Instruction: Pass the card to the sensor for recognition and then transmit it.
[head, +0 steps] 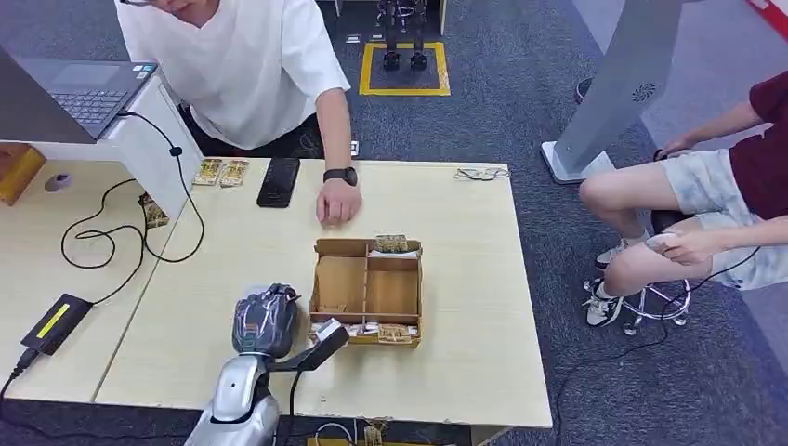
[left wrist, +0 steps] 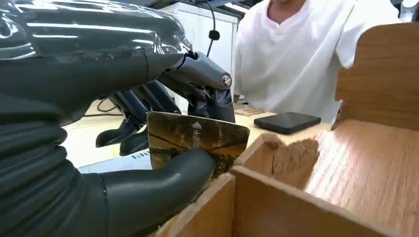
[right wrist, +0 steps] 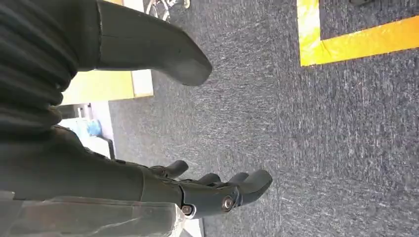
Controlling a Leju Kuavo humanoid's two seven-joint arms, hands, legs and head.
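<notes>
Table (head: 465, 353) of pale wood fills the middle of the head view, with a person in a white shirt (head: 242, 65) at the upper left resting a hand beside a black phone (head: 278, 181). At lower centre stands a wooden divided box (head: 367, 290), some compartments holding cards. The left hand (head: 268, 321) sits just left of the box's near corner, pinching a card (left wrist: 197, 136) between thumb and fingers; the card stands on edge, its long axis level and pointing toward the box wall. The right hand (right wrist: 197, 190) hangs above grey carpet, fingers apart, holding nothing.
</notes>
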